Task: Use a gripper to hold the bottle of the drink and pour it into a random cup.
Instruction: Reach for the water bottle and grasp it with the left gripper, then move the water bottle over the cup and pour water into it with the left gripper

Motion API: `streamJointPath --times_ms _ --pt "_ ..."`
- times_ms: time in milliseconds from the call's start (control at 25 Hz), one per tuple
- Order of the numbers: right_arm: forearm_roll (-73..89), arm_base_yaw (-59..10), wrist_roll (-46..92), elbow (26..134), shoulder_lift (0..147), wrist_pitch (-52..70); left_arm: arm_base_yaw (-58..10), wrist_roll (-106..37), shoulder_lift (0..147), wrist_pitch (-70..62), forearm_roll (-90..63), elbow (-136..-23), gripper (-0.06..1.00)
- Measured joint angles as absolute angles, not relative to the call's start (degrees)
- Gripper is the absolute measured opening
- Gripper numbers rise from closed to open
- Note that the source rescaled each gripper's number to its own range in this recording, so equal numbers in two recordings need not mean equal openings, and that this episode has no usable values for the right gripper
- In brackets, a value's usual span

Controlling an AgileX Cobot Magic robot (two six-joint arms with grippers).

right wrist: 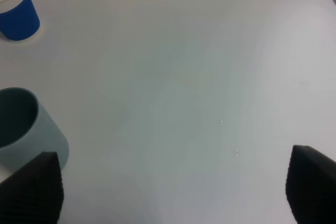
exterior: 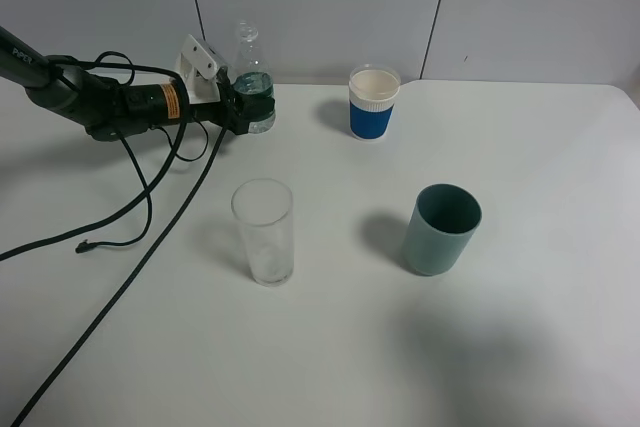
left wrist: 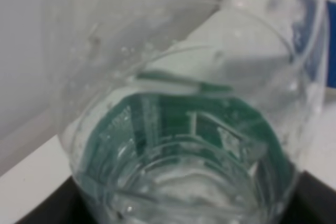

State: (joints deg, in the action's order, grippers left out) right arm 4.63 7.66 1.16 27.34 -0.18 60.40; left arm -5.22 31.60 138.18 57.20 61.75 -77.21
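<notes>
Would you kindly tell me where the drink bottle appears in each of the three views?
Exterior high: the bottle stands in the upper left of the picture, to the left of the blue cup.
Left wrist: it fills almost the whole picture, close up, with its green label in the middle.
Right wrist: not in view.
Shared landmark: the blue cup, which the exterior high and right wrist views both show.

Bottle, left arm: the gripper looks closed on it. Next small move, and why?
Probably lift the water bottle straight up a little. The left gripper is shut around its labelled lower body, and the bottle stands upright on the table near the back edge. The clear glass stands apart from it, nearer the front, so a short clearing lift seems wise before any carry or tilt.
</notes>
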Motion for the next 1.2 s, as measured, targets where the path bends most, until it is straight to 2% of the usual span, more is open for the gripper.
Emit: streamJointPath --times_ms 520,920,1200 --pt "4.63 7.66 1.16 27.34 -0.18 60.40 -5.22 31.66 137.79 56.93 62.23 -77.21 0.00" --pt "4.63 7.66 1.16 27.34 -0.18 60.40 -5.22 31.51 130.87 54.28 65.58 -76.94 0.00" --pt "4.63 7.66 1.16 27.34 -0.18 60.40 -5.22 18.36 123.95 53.91 60.95 -69.49 0.00"
